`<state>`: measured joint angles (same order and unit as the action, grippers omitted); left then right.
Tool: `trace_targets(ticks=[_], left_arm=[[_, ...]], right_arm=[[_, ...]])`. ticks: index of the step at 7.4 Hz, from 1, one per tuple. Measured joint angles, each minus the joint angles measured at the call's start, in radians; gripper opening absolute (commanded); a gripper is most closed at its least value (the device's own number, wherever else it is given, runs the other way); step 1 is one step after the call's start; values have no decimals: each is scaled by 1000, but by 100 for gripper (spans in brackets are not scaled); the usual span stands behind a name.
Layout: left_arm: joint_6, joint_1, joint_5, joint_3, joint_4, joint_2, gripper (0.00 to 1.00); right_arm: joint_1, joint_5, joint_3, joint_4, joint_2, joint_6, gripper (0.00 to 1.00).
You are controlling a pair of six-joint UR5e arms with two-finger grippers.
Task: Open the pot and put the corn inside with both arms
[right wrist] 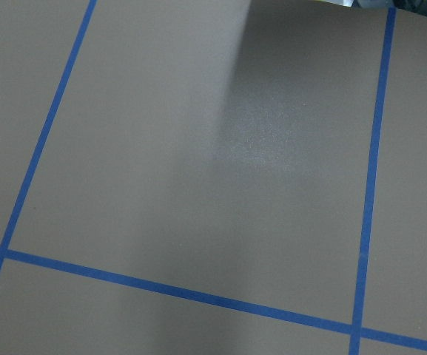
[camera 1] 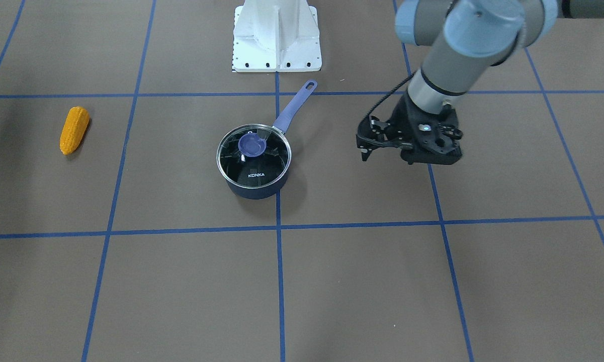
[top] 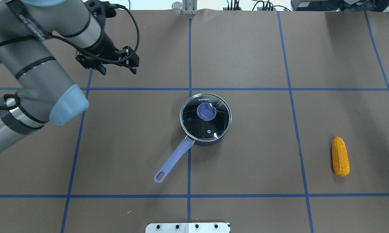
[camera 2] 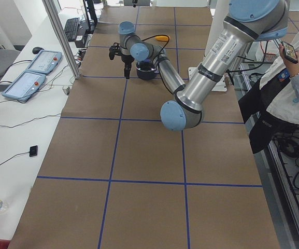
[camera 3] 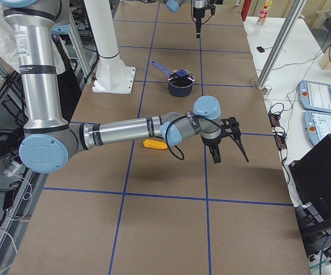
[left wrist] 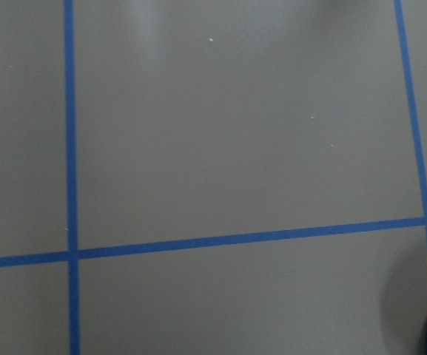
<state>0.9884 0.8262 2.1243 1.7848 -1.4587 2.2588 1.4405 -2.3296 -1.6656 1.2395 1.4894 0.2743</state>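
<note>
A dark blue pot [top: 213,137] stands mid-table with its glass lid [top: 210,124] on. The lid has a purple knob [top: 206,111], and the pot's long purple handle [top: 173,158] points toward my base. The pot also shows in the front view [camera 1: 256,188]. The orange-yellow corn [top: 340,156] lies on the table far to my right, also in the front view [camera 1: 74,129]. My left gripper [top: 118,68] is open and empty, hovering left of and beyond the pot. My right gripper [camera 3: 229,154] hovers beside the corn [camera 3: 155,144]; I cannot tell if it is open.
The white base pedestal [camera 1: 276,35] is at my side of the table. Blue tape lines [top: 190,58] grid the brown surface. Control pendants [camera 2: 38,62] lie on the white bench past the far edge. A person [camera 2: 289,88] stands beside the robot.
</note>
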Motion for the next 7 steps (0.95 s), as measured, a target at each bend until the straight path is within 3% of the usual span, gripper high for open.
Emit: trace_targets(ticks=[2, 4, 7], left_arm=[[80, -121, -118, -70, 84, 159, 99], [143, -196, -166, -246, 126, 340, 99], [191, -282, -221, -393, 51, 422, 99]], right_arm=[[0, -3, 1, 0, 5, 23, 100], [0, -1, 4, -1, 7, 43, 100], [0, 0, 7, -2, 8, 47, 100]])
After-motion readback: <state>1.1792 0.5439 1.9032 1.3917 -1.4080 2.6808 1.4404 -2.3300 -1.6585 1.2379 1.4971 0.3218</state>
